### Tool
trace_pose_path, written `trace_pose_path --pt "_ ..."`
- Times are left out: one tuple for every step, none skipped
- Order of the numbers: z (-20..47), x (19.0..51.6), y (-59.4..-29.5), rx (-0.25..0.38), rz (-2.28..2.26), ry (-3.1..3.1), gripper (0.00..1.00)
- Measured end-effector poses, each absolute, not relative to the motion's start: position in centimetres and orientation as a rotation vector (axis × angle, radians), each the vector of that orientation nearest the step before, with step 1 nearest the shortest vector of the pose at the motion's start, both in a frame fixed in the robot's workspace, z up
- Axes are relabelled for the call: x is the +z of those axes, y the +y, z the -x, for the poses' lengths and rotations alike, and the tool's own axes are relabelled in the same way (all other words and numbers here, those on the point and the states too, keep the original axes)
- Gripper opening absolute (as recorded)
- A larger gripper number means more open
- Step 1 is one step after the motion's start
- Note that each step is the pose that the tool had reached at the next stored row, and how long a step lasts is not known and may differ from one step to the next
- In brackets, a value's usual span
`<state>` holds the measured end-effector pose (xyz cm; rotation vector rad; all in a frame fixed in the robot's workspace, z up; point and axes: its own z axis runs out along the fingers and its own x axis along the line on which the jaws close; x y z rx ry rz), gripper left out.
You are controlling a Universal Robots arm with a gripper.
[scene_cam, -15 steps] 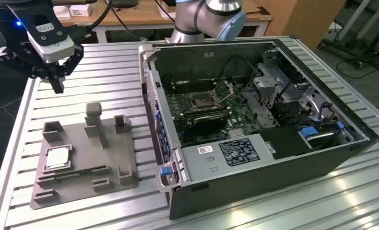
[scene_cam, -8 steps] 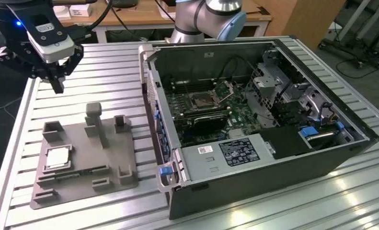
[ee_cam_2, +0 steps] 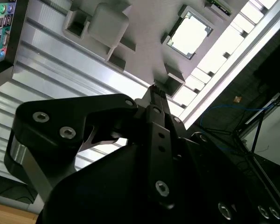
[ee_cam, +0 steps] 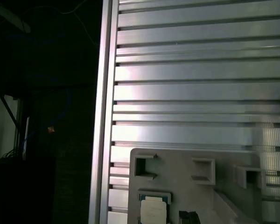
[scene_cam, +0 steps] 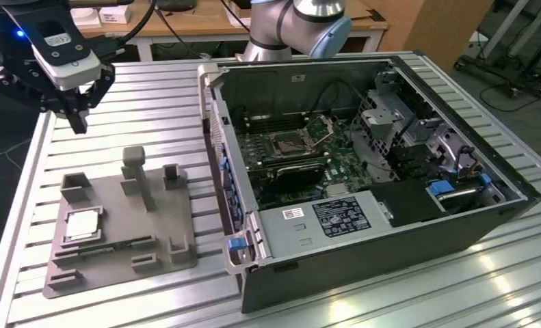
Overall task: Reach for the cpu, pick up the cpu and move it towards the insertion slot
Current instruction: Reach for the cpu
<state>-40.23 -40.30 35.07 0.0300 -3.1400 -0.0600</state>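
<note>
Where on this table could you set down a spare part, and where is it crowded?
Free: table between grey tray and gripper; table strip before the computer case. Crowded: inside the case around the insertion slot.

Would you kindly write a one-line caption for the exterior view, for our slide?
Gripper hovers clear of the cpu, which lies in the grey tray beside the open computer case.

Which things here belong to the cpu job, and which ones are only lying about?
For the job:
cpu, lying in the tray
insertion slot, inside the case
gripper, above the table, apart from the cpu

Lying about:
memory stick, on the tray beside the cpu
</note>
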Motion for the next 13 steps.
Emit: trace_pose_path --pt "40.4 35.1 -40.3 -0.06 -0.03 -3.14 0.11" --pt "40.6 35.1 -40.3 -0.06 -0.03 -3.14 0.11" --pt "40.8 35.1 -40.3 -0.06 -0.03 -3.14 0.11" --pt "40.9 35.0 -40.3 -0.06 -0.03 -3.14 0.11" --pt "41.1 35.0 -40.4 -0.06 -0.03 -3.14 0.11" --pt "41.2 35.0 -40.4 -0.06 -0.03 -3.14 0.11" --pt "41.3 35.0 -40.5 -0.06 -0.03 -3.14 0.11" --pt "41.3 35.0 -40.5 -0.06 -0.03 -3.14 0.11" --pt "41.4 35.0 -40.6 -0.06 -0.03 -3.14 0.11" --pt "41.4 35.0 -40.6 -0.06 -0.03 -3.14 0.11" --pt "41.4 35.0 -40.6 -0.06 -0.03 -3.14 0.11" --pt "41.4 35.0 -40.6 -0.06 -0.03 -3.14 0.11" --pt "41.4 35.0 -40.6 -0.06 -0.03 -3.14 0.11"
